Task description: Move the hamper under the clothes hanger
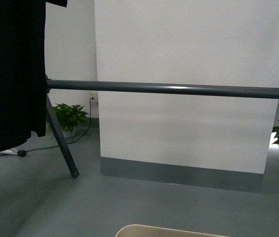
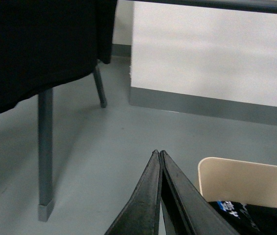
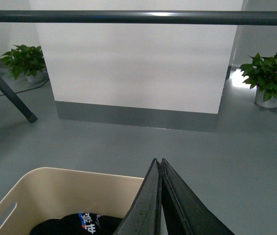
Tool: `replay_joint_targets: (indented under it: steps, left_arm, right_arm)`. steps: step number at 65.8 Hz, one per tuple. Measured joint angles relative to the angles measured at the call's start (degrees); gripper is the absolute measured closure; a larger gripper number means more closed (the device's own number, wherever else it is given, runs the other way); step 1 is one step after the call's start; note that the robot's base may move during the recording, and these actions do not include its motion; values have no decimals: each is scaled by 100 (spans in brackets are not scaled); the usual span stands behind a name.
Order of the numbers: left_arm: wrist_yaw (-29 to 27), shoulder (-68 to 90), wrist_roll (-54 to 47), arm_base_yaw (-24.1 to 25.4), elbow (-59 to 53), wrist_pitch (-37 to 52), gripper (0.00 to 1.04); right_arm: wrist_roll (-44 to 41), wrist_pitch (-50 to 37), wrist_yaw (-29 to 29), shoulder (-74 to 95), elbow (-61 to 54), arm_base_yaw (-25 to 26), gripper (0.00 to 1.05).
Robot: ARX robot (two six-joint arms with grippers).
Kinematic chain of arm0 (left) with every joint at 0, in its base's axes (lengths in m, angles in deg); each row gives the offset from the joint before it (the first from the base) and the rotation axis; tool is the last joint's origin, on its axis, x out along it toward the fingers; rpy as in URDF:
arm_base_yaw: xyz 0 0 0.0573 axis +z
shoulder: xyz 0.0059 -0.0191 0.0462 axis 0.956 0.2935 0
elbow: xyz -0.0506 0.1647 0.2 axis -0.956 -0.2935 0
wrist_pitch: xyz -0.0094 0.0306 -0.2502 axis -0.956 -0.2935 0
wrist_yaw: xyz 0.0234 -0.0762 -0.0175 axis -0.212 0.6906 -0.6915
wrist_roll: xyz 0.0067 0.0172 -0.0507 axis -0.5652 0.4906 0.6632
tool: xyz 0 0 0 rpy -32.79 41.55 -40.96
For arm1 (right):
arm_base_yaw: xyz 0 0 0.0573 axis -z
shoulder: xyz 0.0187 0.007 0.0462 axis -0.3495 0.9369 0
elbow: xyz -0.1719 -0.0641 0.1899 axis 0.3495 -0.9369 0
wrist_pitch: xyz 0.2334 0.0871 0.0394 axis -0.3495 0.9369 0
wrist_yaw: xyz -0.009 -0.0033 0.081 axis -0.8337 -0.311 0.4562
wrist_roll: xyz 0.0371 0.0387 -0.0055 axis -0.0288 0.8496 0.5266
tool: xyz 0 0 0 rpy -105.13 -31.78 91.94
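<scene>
Progress looks partial: the hamper sits on the grey floor just short of the clothes hanger, its far rim barely entering the front view beneath the bar, so it probably still needs pushing forward. It is a beige plastic tub with rounded corners and a slot handle, holding a dark garment with blue-and-white print. A black T-shirt hangs at the rack's left end. Both the left gripper and right gripper have fingers pressed together, gripping nothing.
</scene>
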Motion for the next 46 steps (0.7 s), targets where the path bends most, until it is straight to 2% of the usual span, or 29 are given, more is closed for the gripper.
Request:
replay_joint_targets:
  steps: [4, 10, 19, 46]
  left_arm:
    - [24, -197, 0, 13, -55, -133, 101]
    - [42, -544, 0, 13, -153, -396, 101]
    - [42, -717, -2, 15, -337, -297, 101]
    - [44, -1993, 0, 15, -339, -1502, 101]
  right_arm:
    - [-2, -144, -2, -76, -149, 0, 103]
    - [0, 170, -2, -363, -208, 0, 103]
    - [0, 544, 0, -815, -208, 0, 103]
    - [0, 1593, 0, -1891, -208, 0, 103]
